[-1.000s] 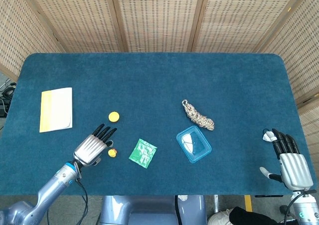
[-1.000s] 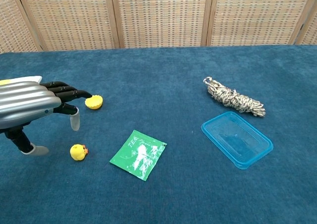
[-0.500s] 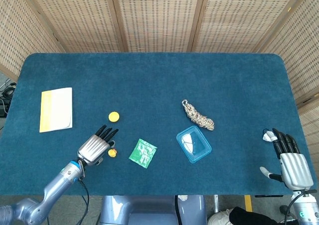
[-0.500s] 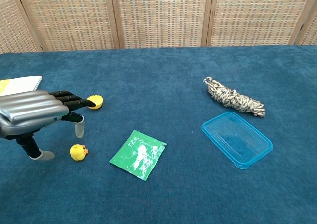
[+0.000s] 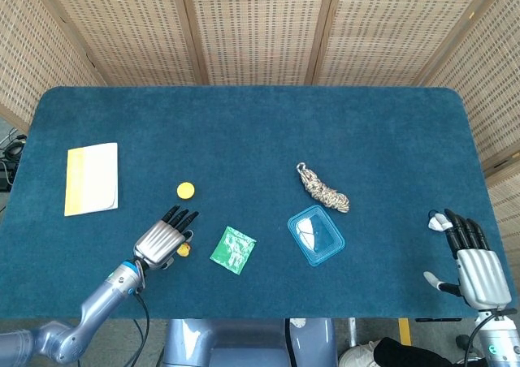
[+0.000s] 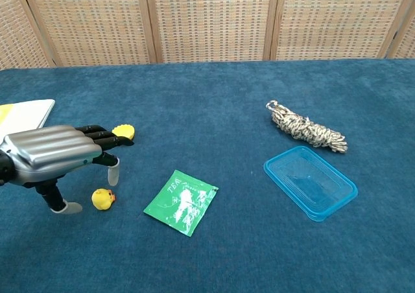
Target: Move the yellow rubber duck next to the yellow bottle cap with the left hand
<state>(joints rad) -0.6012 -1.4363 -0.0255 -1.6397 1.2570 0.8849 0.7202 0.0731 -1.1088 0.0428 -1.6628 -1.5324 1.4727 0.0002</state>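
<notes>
The small yellow rubber duck (image 6: 102, 199) sits on the blue table, left of a green tea packet; in the head view the duck (image 5: 184, 250) shows only partly past my fingers. The yellow bottle cap (image 5: 186, 191) (image 6: 123, 132) lies farther back. My left hand (image 5: 164, 239) (image 6: 57, 155) hovers just over the duck, fingers spread and extended, palm down, thumb (image 6: 65, 207) low beside the duck without holding it. My right hand (image 5: 470, 256) hovers open at the table's far right front edge.
A green tea packet (image 5: 233, 249) lies right of the duck. A blue plastic lid (image 5: 315, 235) and a rope bundle (image 5: 325, 190) sit mid-right. A yellow-white notepad (image 5: 91, 178) lies at the left.
My left hand has shifted down, closing in above the duck. The duck, cap and right hand have not moved.
</notes>
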